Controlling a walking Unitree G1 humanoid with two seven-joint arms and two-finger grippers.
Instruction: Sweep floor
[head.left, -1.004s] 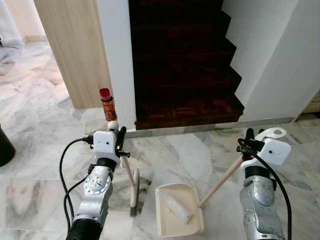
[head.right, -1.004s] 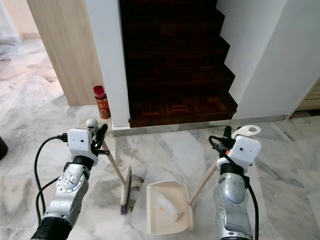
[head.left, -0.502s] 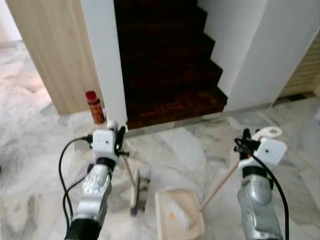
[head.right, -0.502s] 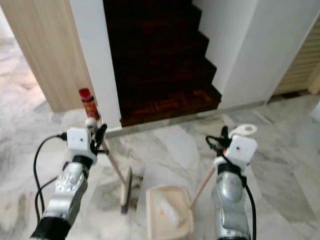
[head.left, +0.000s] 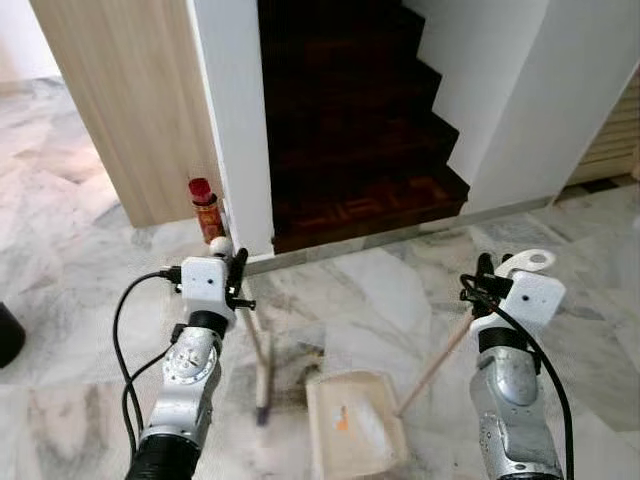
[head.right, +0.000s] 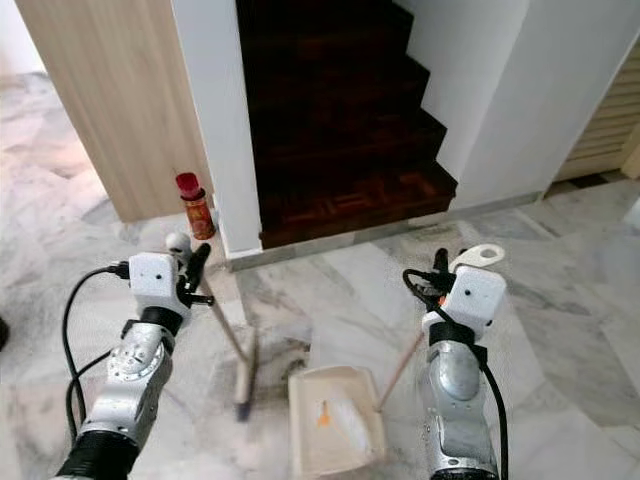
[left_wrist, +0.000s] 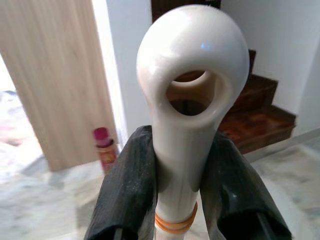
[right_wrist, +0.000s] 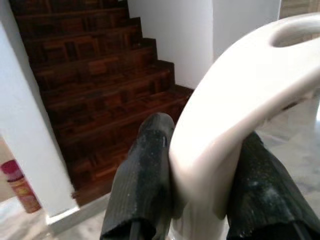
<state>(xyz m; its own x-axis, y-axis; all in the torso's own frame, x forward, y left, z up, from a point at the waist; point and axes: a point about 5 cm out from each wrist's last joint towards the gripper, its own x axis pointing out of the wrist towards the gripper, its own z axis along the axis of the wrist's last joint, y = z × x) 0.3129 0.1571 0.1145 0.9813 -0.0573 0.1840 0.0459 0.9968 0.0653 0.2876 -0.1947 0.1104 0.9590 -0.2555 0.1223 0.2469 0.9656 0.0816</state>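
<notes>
Low in the frame, left of centre, the left gripper (head.left: 237, 272) is clamped on the broom (head.left: 262, 362) just under its looped white handle end; the black fingers (left_wrist: 129, 187) press both sides of the shaft; the broom slants down to its head on the floor (head.left: 380, 285), just beside the dustpan (head.left: 354, 435). Lower right, the right gripper (head.left: 487, 270) holds the dustpan handle (head.left: 437, 362) near its curved white top, fingers (right_wrist: 142, 185) tight on either side; the wooden stick runs down and left to the cream pan at bottom centre.

Inside the pan lies a pale scrap with an orange fleck (head.right: 324, 414); so some litter looks already gathered; the marble around the pan shows no clear debris that I can pick out, though veining and blur make that hard to judge; I'd say the sweeping here is well along, with carrying off and emptying left.

Upper centre, dark stairs (head.left: 350, 120) rise between white walls; a red-capped bottle (head.left: 206, 209) stands at the wall's foot, upper left.
</notes>
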